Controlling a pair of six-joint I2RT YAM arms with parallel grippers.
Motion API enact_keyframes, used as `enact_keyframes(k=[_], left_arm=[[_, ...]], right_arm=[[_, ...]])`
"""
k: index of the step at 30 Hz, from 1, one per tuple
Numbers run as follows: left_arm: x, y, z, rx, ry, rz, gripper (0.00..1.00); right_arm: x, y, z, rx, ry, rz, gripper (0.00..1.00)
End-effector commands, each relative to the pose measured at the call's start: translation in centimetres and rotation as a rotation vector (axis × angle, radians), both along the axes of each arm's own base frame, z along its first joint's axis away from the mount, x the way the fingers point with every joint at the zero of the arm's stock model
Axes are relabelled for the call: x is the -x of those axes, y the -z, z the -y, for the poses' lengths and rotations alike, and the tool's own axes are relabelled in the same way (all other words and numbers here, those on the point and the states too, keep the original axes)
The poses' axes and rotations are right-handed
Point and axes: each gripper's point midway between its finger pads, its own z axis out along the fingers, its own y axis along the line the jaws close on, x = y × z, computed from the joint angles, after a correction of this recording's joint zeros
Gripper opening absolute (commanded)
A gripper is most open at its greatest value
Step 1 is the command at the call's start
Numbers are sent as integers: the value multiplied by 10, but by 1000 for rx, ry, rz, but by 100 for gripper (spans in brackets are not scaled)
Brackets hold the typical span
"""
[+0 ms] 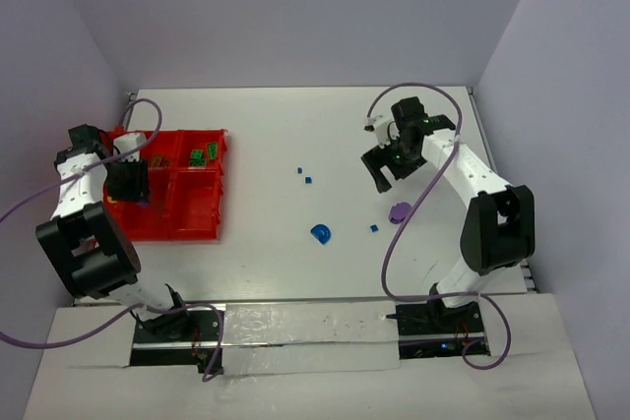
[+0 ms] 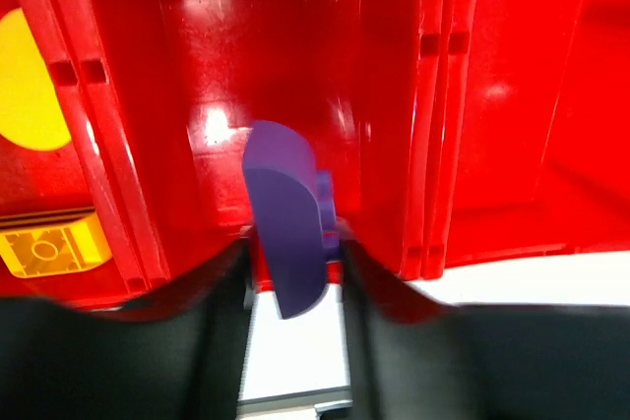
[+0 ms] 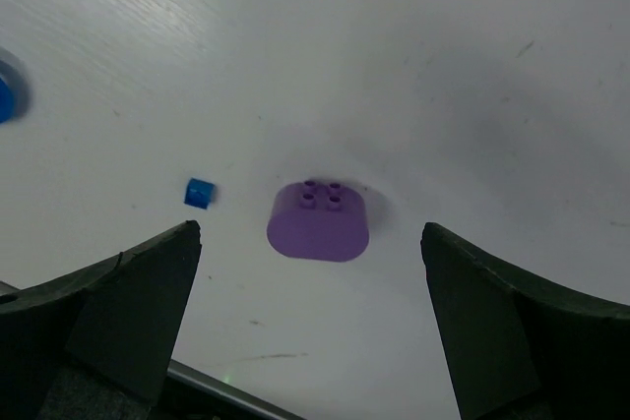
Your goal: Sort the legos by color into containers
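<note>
Sorting looks a little past halfway, judging by what lies where. At the far left, the red containers [image 1: 193, 206] hold green legos [image 1: 202, 156] in a far compartment. The left wrist view adds a yellow studded block [image 2: 47, 248] and a yellow rounded piece [image 2: 28, 86] in the compartment just beside the one under the arm. The left gripper [image 1: 128, 184] hangs over the containers, clamped on a dark purple arch [image 2: 285, 218] above a compartment that shows nothing else in it (so this piece is delivered but not yet released). Moving right, the white counter [image 1: 266, 125] carries the loose remainder: two tiny blue bits [image 1: 298, 170] close together, a blue arch [image 1: 321, 234] nearer the arms, a third blue bit [image 1: 373, 228] and, just beside it, a light purple rounded block [image 1: 399, 212] with its studs up. The right gripper [image 1: 386, 176] hovers above that block with its fingers wide apart and nothing between them. Five pieces therefore remain to be sorted, four of them blue, and no blue shows in the containers from these views.
</note>
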Motion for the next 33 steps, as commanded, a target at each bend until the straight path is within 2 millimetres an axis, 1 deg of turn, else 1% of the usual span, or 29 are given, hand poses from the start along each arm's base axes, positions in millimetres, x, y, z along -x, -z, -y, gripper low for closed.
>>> enact_keyframes(k=[1, 2, 3, 4, 7, 8, 16, 18, 21, 26, 29, 30, 33], left_arm=[[-16, -6, -8, -51, -20, 43, 47], [-18, -8, -8, -57, -19, 48, 52], [-20, -10, -9, -63, -21, 56, 54], [-21, -13, -9, -65, -21, 63, 57], [-25, -20, -8, -70, -23, 88, 61], [-26, -21, -8, -69, -24, 91, 61], [-25, -29, -5, -86, -15, 116, 63], [-25, -30, -3, -75, -15, 119, 63], [-25, -33, -1, -72, -12, 127, 64], [-24, -38, -2, -84, -9, 138, 64], [-25, -39, -2, -85, -11, 143, 64], [-26, -40, -2, -87, -11, 145, 64], [-26, -42, -2, -90, -10, 153, 64]], right_arm=[[13, -4, 32, 134, 14, 4, 100], [19, 5, 36, 156, 33, -33, 100], [21, 8, 44, 194, 52, -42, 100], [25, 15, 47, 207, 71, -60, 100], [30, 28, 57, 256, 120, -81, 100], [30, 32, 57, 260, 129, -92, 100], [36, 62, 56, 288, 141, -238, 100], [39, 71, 50, 273, 135, -280, 100], [40, 76, 42, 269, 116, -304, 100], [51, 90, 36, 263, 100, -362, 99], [53, 96, 33, 253, 101, -390, 90], [53, 95, 31, 244, 99, -395, 85], [54, 96, 26, 220, 85, -413, 74]])
